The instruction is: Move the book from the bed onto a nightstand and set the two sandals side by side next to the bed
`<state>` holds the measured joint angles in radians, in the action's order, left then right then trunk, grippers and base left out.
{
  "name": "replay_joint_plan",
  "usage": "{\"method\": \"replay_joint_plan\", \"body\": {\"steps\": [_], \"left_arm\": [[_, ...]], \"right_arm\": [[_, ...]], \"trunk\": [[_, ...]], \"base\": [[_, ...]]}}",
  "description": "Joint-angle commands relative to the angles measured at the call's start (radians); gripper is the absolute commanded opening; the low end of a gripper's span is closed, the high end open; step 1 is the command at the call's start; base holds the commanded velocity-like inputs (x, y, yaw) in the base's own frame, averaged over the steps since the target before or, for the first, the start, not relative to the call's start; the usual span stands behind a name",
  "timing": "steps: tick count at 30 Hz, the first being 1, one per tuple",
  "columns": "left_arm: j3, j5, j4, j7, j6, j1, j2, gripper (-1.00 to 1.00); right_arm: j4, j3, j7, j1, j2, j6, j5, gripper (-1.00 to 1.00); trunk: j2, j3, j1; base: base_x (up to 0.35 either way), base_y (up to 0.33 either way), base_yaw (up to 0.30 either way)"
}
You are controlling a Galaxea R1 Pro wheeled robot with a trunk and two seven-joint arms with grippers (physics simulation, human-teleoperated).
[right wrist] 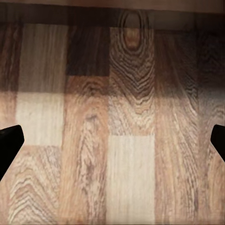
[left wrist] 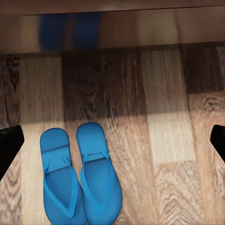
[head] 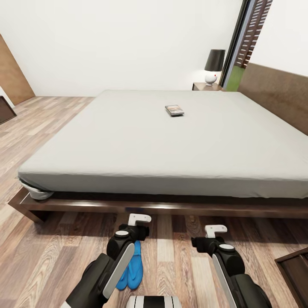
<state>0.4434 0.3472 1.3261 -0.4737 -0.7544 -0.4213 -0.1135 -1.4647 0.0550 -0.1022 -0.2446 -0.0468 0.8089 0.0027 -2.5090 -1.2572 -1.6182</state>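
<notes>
Nothing readable here tbh. The book on the bed has a cover w/ some light marks, but it's way too small and blurry to make out any letters. No labels, brands or numbers on the sandals, the lamp or the grippers' casings afaict.

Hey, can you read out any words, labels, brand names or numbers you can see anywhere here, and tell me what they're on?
Book on the bed: cover lettering too small and blurred to read.
Sandals: plain blue, no brand or marking visible.
Lamp: no text visible.
Nothing else carries readable text.
</notes>
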Motion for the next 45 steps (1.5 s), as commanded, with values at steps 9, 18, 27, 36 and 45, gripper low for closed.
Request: {"method": "replay_joint_plan", "body": {"steps": [9, 18, 27, 36, 45], "left_arm": [[0.0, 0.01, -0.004, -0.013, -0.005, 0.009, 0.003, 1.0], [0.004, 0.01, -0.005, -0.02, -0.009, 0.031, 0.004, 1.0], [0.007, 0.013, -0.001, -0.02, -0.01, 0.049, 0.004, 1.0], [0.006, 0.015, 0.002, -0.019, -0.012, 0.055, 0.005, 1.0], [0.006, 0.015, 0.003, -0.02, -0.012, 0.056, 0.005, 1.0]], "right_arm": [[-0.008, -0.008, -0.005, 0.003, 0.001, 0.011, 0.0, 1.0], [-0.012, -0.011, -0.005, 0.004, 0.001, 0.014, 0.0, 1.0], [-0.012, -0.012, -0.005, 0.004, 0.001, 0.014, 0.0, 1.0], [-0.012, -0.011, -0.005, 0.004, 0.001, 0.013, 0.002, 1.0], [-0.013, -0.01, -0.005, 0.004, 0.001, 0.013, 0.003, 1.0]], "trunk": [[0.0, -0.001, 0.0], [0.0, -0.001, 0.0], [0.001, 0.022, 0.003], [0.003, 0.057, 0.007], [0.005, 0.092, 0.011]], "base": [[0.0, 0.0, 0.0], [0.0, 0.0, 0.0], [0.0, 0.0, 0.0], [0.0, 0.0, 0.0], [0.0, 0.0, 0.0]]}}
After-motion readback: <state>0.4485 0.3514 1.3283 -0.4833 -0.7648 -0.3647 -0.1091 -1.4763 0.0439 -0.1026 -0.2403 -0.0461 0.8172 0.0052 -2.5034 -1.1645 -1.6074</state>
